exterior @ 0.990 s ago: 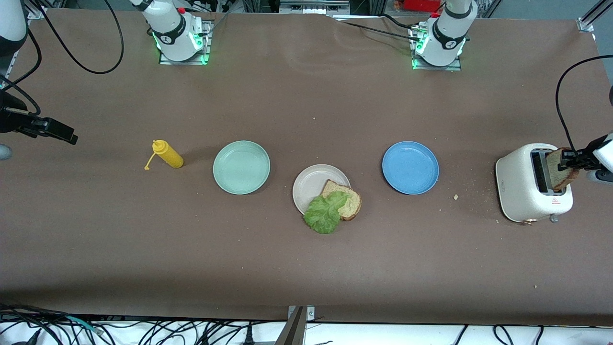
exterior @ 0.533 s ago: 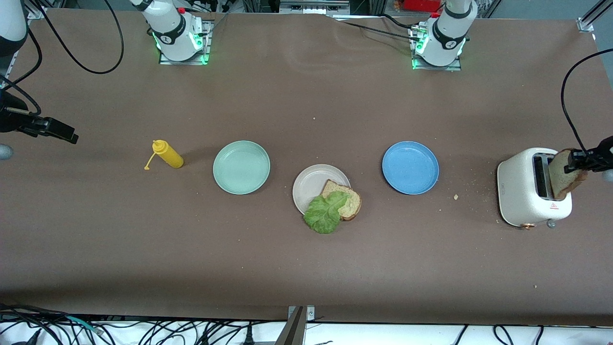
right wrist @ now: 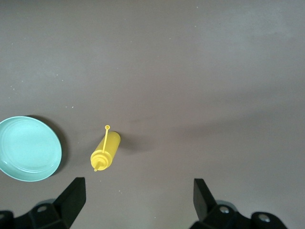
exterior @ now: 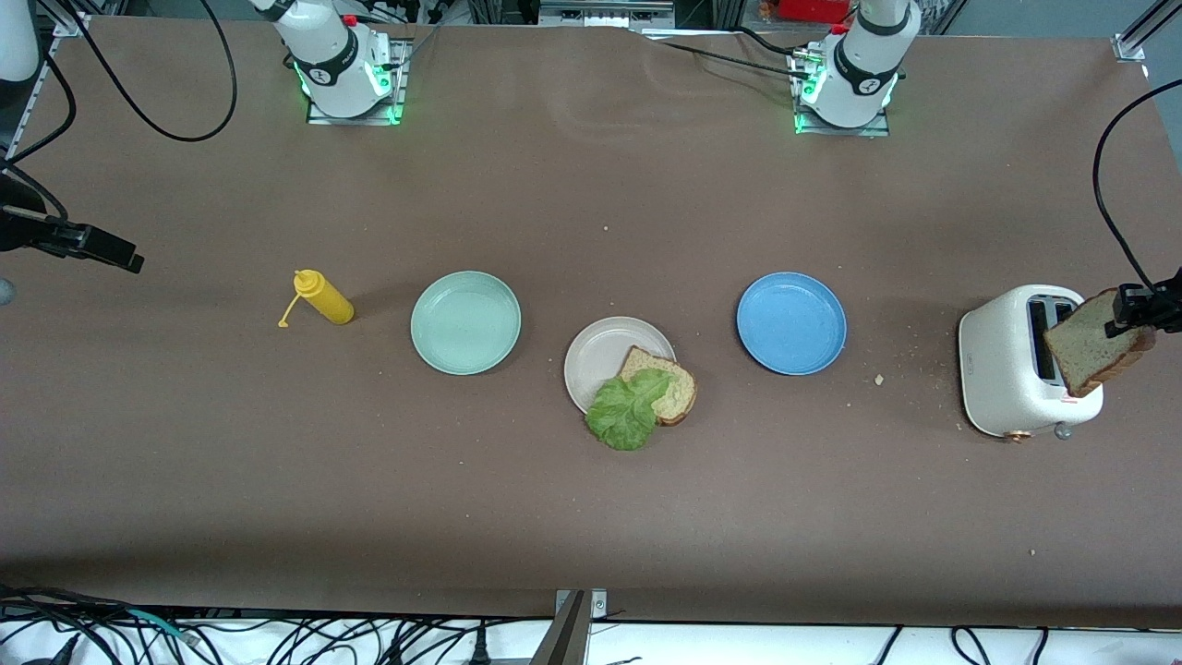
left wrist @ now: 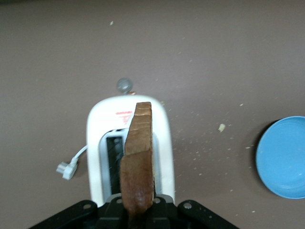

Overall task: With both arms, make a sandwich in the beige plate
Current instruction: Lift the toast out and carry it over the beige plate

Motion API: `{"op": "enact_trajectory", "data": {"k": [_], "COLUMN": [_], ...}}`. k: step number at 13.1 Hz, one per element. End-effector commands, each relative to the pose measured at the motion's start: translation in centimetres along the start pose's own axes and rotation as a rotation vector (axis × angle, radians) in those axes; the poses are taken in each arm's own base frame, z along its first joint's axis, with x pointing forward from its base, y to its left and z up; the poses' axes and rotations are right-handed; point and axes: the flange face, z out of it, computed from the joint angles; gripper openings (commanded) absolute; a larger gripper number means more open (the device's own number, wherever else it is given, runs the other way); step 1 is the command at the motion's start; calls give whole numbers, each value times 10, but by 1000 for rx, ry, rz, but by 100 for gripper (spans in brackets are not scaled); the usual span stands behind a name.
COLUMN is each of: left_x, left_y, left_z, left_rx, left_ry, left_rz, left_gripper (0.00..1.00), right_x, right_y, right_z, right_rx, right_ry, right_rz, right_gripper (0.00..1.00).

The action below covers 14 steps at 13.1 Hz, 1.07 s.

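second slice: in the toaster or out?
Out. The bread slice hangs clear above the toaster slot, clamped in the left pincer.

Glossy white toaster (plastic), matt table

Round pale beige matte plate at table centre carries a tan brown-crusted bread slice overhanging its rim, ruffled green lettuce leaf atop. Second brown bread slice, tilted, is clamped by the left gripper above the toaster.
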Motion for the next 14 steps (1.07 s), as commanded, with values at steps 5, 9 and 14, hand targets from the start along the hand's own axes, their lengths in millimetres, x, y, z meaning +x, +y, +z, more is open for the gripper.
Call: {"op": "enact_trajectory", "data": {"k": [5, 9, 14], "left_x": [34, 42, 52], "left_y": [140, 191, 243], "left_z": [10, 26, 70], "left_rx": [-171, -291, -471], "left_ry": [-73, -104, -158], "left_rz": [-9, 20, -11], "left_gripper": [0, 0, 0], "right_x": [-1, 1, 1], "right_y": [9, 14, 16], "right_z": [-8, -6, -6], "right_rx": [15, 10, 10], "right_ry": [5, 6, 6], "right_rz": [26, 33, 38], "right_gripper": [100, 100, 100]}}
